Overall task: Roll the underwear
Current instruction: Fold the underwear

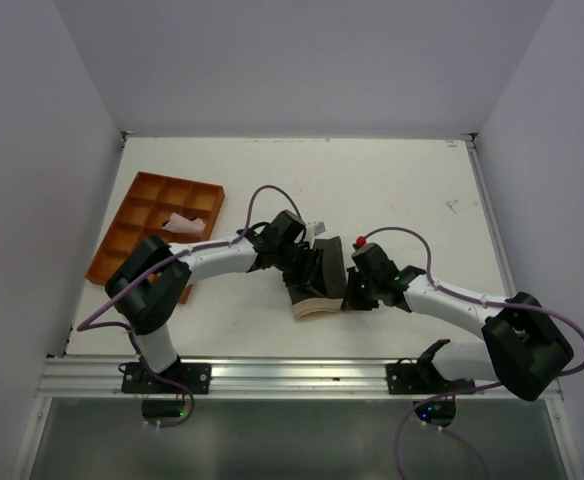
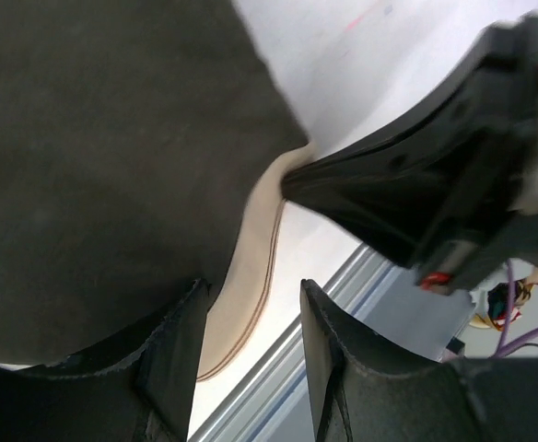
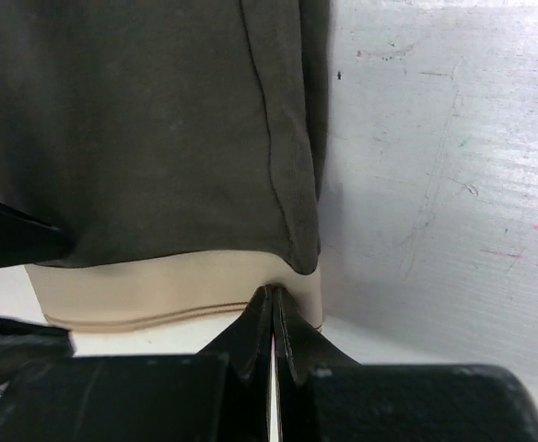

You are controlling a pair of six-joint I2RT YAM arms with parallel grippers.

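Partly raised off the white desk (image 1: pixel 402 200), the underwear (image 1: pixel 315 288) sits between the two arms, close to the near edge. Its dark brownish-grey body spreads away from the arms, and its tan waistband (image 3: pixel 177 296) runs along the side nearest them.

The right tool (image 3: pixel 271 296) meets the garment at the right end of that waistband. Its fingers are pressed tightly together with no gap, and their tips are on the tan strip just below the dark cloth's lower corner. From the left wrist, the strip is drawn up into a small peak where these tips hold it, so this tool is clamped on the waistband.

The left tool (image 2: pixel 252 295) comes in from the garment's left side, over the dark cloth. Its fingers stand apart, and bare desk and the metal rail (image 2: pixel 278 387) show through the gap. The waistband's curved edge passes just inside the left-hand finger (image 2: pixel 172 354), and the dark cloth lies against that finger's outer side. Nothing is pinched between the two. From above, the two tools are close together, with the folded garment touching both.

Well to the left, an orange tray (image 1: pixel 112 228) with compartments holds a small pink cloth (image 1: pixel 180 222), apart from the underwear and both tools.
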